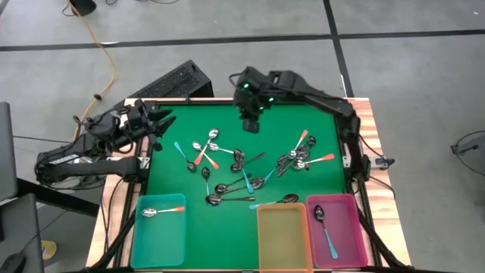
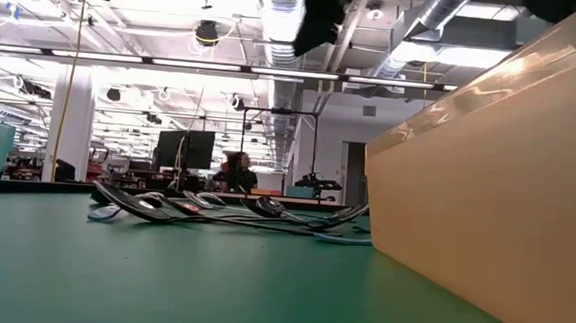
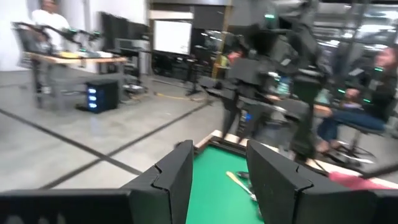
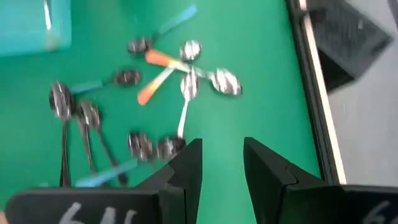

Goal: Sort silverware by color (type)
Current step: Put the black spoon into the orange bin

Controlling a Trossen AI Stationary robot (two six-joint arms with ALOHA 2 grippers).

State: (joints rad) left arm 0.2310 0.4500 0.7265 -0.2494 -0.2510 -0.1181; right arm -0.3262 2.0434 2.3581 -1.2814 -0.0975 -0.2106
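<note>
I am holding my right gripper (image 4: 221, 165), jaws parted and empty, above the white-handled spoon (image 4: 185, 99), which is lying lengthwise toward the jaws from the orange-handled spoon (image 4: 163, 60).

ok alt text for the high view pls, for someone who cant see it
Spoons lie scattered on a green table; both grippers, left and right, hover empty at its far edge. The teal bin and pink bin each hold one spoon.

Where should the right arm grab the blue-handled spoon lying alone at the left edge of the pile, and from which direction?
Grip the blue-handled spoon mid-handle, coming straight down. It lies flat on the green mat, and the handle stretches away from the neighbouring spoons, leaving room for the jaws on both sides.
</note>
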